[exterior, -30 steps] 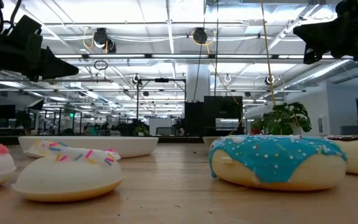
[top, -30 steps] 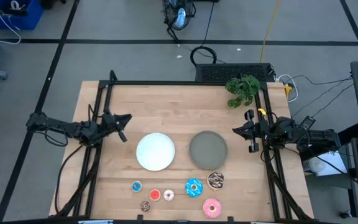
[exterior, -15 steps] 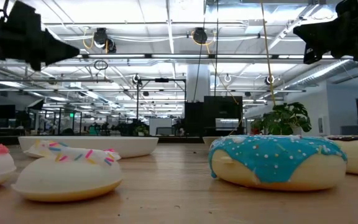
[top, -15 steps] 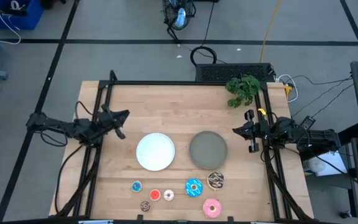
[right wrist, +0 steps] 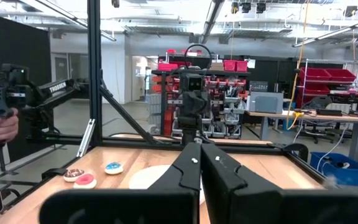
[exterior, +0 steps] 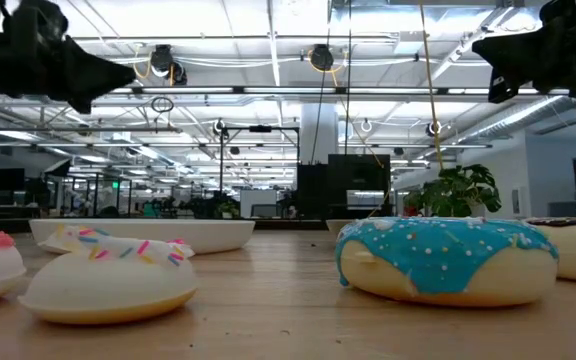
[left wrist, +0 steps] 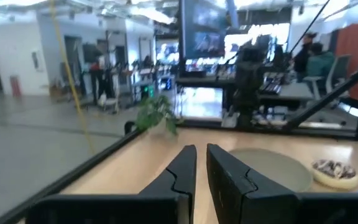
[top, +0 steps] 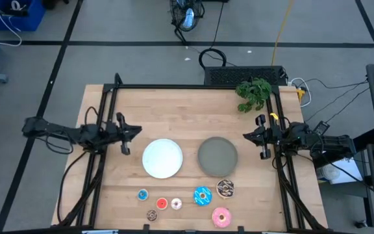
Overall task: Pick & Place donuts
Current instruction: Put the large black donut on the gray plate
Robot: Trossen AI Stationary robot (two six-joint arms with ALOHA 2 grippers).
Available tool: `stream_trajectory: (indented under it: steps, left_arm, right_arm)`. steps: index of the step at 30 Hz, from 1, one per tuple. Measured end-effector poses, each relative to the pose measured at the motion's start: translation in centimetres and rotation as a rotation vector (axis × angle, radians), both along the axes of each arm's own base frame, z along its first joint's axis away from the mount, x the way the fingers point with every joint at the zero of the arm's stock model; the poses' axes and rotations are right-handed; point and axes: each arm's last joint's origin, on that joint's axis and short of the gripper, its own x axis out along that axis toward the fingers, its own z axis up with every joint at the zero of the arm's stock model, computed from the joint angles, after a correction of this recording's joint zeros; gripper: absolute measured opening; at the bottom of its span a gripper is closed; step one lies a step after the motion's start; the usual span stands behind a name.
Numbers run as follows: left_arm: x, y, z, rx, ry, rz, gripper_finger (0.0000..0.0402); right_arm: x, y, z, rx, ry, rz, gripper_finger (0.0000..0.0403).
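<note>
Your left end effector hovers left of the white plate, fingers nearly together, holding nothing; your right end effector waits closed and empty right of the grey plate. All seven donuts lie along the counter's near edge

You are looking at an open-plan robotics lab: exposed ceiling ducts, red parts bins on racks, monitors, and cables trailing across taped concrete floor.
</note>
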Motion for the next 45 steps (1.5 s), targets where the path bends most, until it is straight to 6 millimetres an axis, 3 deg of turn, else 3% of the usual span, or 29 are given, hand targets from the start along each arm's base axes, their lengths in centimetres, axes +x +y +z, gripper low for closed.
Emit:
stream_trajectory:
  steps: [8,16,21,23,24,27,34,37,43,45]
  left_arm:
    - [0.7,0.4,-0.6,0.017,0.068,0.040,0.0042]
    - [0.9,0.4,-0.9,-0.074,0.067,0.034,0.0042]
    - [0.9,0.3,-0.9,-0.089,0.063,0.031,0.0042]
    - [0.9,0.3,-0.9,-0.102,0.059,0.030,0.0042]
    - [0.9,0.3,-0.9,-0.102,0.060,0.030,0.0042]
    - [0.9,0.3,-0.9,-0.093,0.062,0.032,0.0042]
    - [0.9,0.4,-0.9,-0.082,0.065,0.035,0.0042]
    - [0.9,0.4,-0.6,0.007,0.061,0.059,0.0042]
    - [0.9,0.3,-0.2,0.042,0.033,0.031,0.0042]
    - [0.9,0.3,-0.2,0.047,0.032,0.019,0.0042]
  right_arm:
    - [0.0,0.0,0.1,0.053,-0.007,0.012,0.0000]
    - [0.0,0.0,0.1,0.079,-0.004,0.018,0.0000]
    - [-0.3,0.0,1.4,0.054,-0.132,0.016,0.0000]
    - [0.2,0.1,0.9,0.065,-0.057,0.027,0.0000]
    - [0.4,0.2,1.1,0.053,0.018,0.033,0.0000]
    - [0.9,0.6,4.6,0.016,0.091,0.018,0.0000]
    - [6.0,2.8,11.4,-0.084,0.574,-0.046,0.0000]
    - [9.0,4.4,13.5,-0.066,0.776,-0.074,0.0000]
    - [14.2,8.9,15.4,-0.114,1.007,-0.051,0.0000]
    - [15.3,10.3,14.9,-0.150,1.066,-0.035,0.0000]
